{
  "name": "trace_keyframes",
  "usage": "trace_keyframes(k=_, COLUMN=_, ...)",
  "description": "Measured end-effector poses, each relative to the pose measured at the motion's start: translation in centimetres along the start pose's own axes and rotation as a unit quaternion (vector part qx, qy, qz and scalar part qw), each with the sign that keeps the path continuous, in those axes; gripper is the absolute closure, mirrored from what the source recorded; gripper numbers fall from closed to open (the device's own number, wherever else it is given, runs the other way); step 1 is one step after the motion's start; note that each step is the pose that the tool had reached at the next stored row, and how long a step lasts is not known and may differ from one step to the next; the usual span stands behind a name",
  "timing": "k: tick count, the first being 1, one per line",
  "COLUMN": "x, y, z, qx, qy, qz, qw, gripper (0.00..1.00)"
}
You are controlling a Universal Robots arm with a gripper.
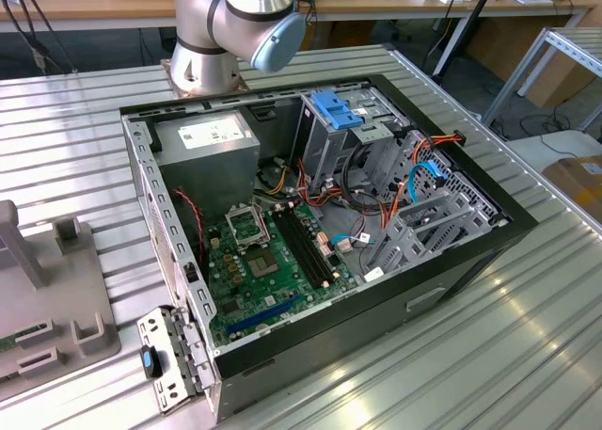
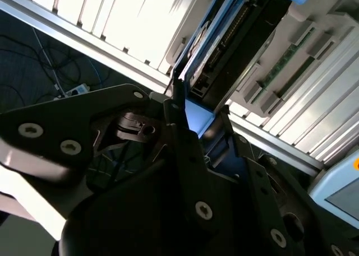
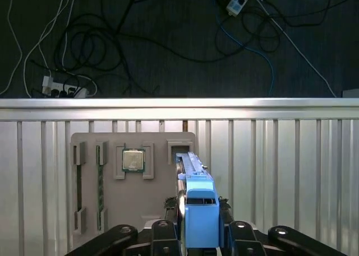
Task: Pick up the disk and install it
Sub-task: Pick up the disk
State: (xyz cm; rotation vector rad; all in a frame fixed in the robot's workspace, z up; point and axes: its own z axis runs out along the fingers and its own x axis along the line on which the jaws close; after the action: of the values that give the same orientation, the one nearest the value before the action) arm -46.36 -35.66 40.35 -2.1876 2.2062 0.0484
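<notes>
The fingers are closed narrow on the disk. In the first wrist view one dark finger presses against each flat side of its bright blue carrier. The disk stands edge-on between them, with its blue end cap nearest the gripper and its rails running away from it. In the second wrist view the disk's dark body shows inside the blue frame, reaching well past the finger ends.

Beyond the disk's far end a grey tray lies on the ribbed metal worktop. That end lines up with a small slot in the tray, but I cannot tell whether it touches. The tray holds one memory stick in one of two long slots and a processor in a square pocket, all beside the disk and apart from it. Past the worktop's edge is a dark floor with loose cables.

In the exterior view the arm rises from its base just beside the far side of an open case. Inside the case are a green motherboard, a grey power supply and a metal cage topped by a light-blue bracket. The tray sits at the exterior view's left, near the case.
</notes>
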Motion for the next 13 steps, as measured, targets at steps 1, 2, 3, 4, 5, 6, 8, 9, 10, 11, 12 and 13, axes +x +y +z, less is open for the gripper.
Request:
trace_keyframes(k=1, x=-0.01, y=0.00, z=-0.21, qx=0.0001, qy=-0.0003, qz=0.000, qw=1.0000, gripper=0.64)
trace_keyframes(k=2, x=-0.02, y=0.00, z=-0.37, qx=0.0002, qy=-0.0005, qz=0.000, qw=1.0000, gripper=0.64)
trace_keyframes(k=3, x=-0.02, y=0.00, z=-0.52, qx=0.0003, qy=-0.0006, qz=0.000, qw=1.0000, gripper=0.64)
trace_keyframes(k=4, x=-0.03, y=0.00, z=-0.66, qx=0.0004, qy=-0.0008, qz=0.000, qw=1.0000, gripper=0.64)
trace_keyframes(k=5, x=-0.04, y=0.00, z=-0.77, qx=0.0004, qy=-0.0009, qz=0.000, qw=1.0000, gripper=0.64)
trace_keyframes(k=6, x=-0.05, y=0.00, z=-0.98, qx=0.0005, qy=-0.0012, qz=0.000, qw=1.0000, gripper=0.64)
trace_keyframes(k=8, x=-0.07, y=0.00, z=-1.43, qx=0.0009, qy=-0.0019, qz=0.000, qw=1.0000, gripper=0.64)
trace_keyframes(k=9, x=-0.07, y=0.00, z=-1.60, qx=0.0012, qy=-0.0024, qz=0.000, qw=1.0000, gripper=0.64)
trace_keyframes(k=10, x=-0.08, y=0.00, z=-1.71, qx=0.0013, qy=-0.0027, qz=0.000, qw=1.0000, gripper=0.64)
trace_keyframes(k=11, x=-0.08, y=0.00, z=-1.81, qx=0.0015, qy=-0.0030, qz=0.000, qw=1.0000, gripper=0.64)
trace_keyframes(k=12, x=-0.09, y=0.00, z=-1.95, qx=0.0017, qy=-0.0033, qz=0.000, qw=1.0000, gripper=0.64)
trace_keyframes(k=13, x=-0.10, y=0.00, z=-2.18, qx=0.0019, qy=-0.0038, qz=0.000, qw=1.0000, gripper=0.64)
